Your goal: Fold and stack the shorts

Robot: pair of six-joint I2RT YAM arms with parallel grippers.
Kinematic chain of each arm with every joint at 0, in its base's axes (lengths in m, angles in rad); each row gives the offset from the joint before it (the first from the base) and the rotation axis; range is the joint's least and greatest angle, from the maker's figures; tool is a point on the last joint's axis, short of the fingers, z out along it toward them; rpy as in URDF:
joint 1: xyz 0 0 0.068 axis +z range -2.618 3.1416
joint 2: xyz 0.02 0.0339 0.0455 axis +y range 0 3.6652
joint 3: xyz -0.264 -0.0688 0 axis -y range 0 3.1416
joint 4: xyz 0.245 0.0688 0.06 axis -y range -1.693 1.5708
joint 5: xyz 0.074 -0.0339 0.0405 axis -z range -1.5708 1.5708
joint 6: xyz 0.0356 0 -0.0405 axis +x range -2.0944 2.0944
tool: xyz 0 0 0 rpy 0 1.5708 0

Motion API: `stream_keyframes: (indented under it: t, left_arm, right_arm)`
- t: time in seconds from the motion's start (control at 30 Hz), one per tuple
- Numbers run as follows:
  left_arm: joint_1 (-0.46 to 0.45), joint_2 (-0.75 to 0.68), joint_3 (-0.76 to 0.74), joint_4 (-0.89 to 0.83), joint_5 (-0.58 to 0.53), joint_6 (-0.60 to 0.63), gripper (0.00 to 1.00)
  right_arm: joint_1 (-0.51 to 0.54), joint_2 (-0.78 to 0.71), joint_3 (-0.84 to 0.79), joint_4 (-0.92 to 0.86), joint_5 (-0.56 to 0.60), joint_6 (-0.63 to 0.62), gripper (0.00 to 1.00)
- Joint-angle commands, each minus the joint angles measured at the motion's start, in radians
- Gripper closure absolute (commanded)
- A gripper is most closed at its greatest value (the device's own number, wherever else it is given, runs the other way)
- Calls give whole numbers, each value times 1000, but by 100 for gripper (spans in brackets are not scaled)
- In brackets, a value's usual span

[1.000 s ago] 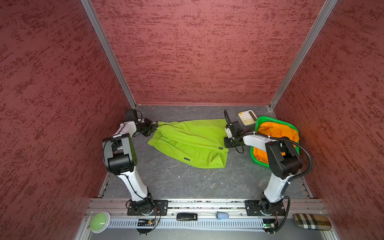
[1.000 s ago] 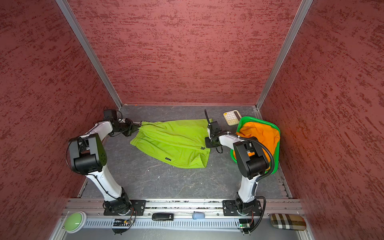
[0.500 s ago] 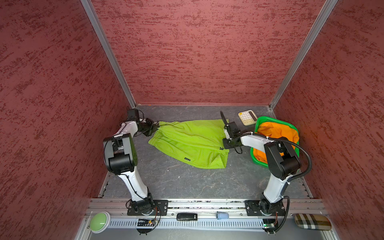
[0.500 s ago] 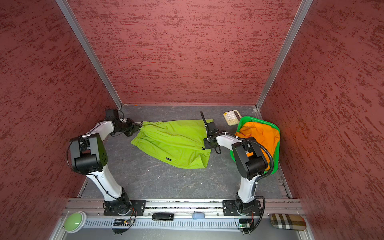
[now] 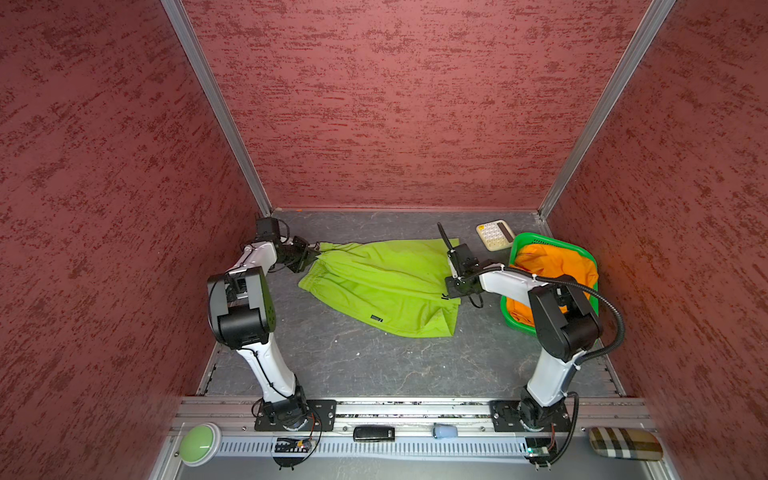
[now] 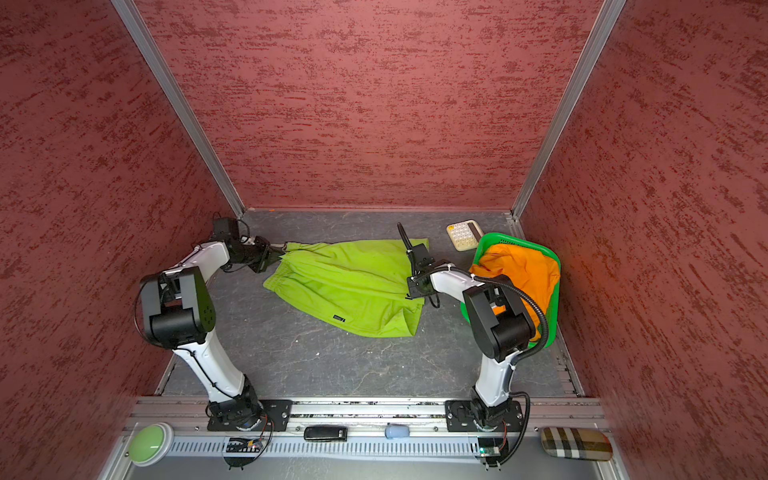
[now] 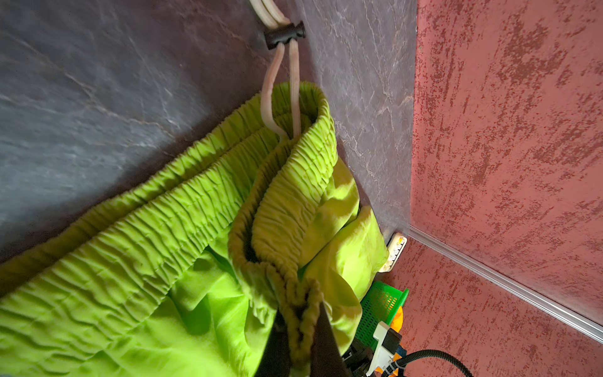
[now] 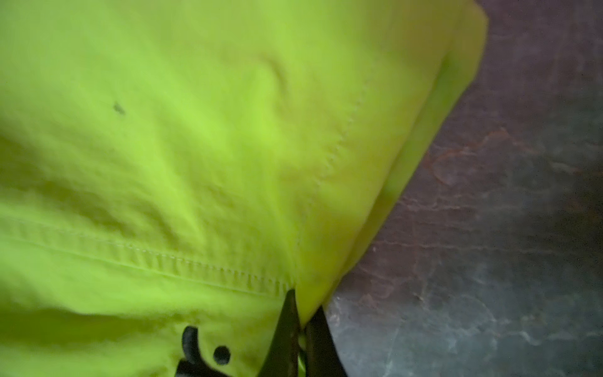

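The lime green shorts (image 5: 382, 282) (image 6: 345, 286) lie spread on the grey surface (image 5: 374, 365) toward the back, stretched between the two arms. The gathered waistband is on the left and the leg hems are on the right.

At the far left corner of the waistband, the left fingers (image 5: 312, 254) are pressed tight together on the elastic. The left wrist view shows this close up: the dark left fingers (image 7: 318, 333) pinch a bunched fold of the ribbed band. A pale drawstring (image 7: 295, 81) trails off across the surface through a black toggle (image 7: 284, 34).

On the other side, the right fingers (image 5: 448, 294) sit low at the right edge of the shorts. In the right wrist view the right fingers (image 8: 290, 326) are closed on the fabric edge, right where a stitched hem runs in. A black mark just beside them is, I think, one of the small logos, though that view is too blurred to be sure. A small black label (image 5: 376, 318) shows on the near leg.

The orange shorts (image 5: 552, 266) are heaped in the green basket (image 5: 536, 239) against the right wall, beside the right arm. A pale calculator (image 5: 494, 235) lies flat just behind the basket, near the back right corner.
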Motion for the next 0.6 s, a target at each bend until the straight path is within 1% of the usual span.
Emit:
stream_keyframes:
  t: [0.0,0.17,0.33,0.43,0.57]
  left_arm:
    - [-2,-18,22,4,0,10,100]
    - [8,-16,58,-10,3,8,100]
    - [34,-18,133,-15,11,-31,100]
    - [40,-14,223,-16,19,-72,100]
    - [46,13,419,-61,20,-109,100]
  right_arm:
    - [2,-75,54,-27,43,8,100]
    - [1,-118,139,-61,38,3,100]
    - [-13,-144,269,-88,35,-5,100]
    - [-55,-155,396,-107,6,6,100]
    - [-129,-139,566,-147,-81,14,100]
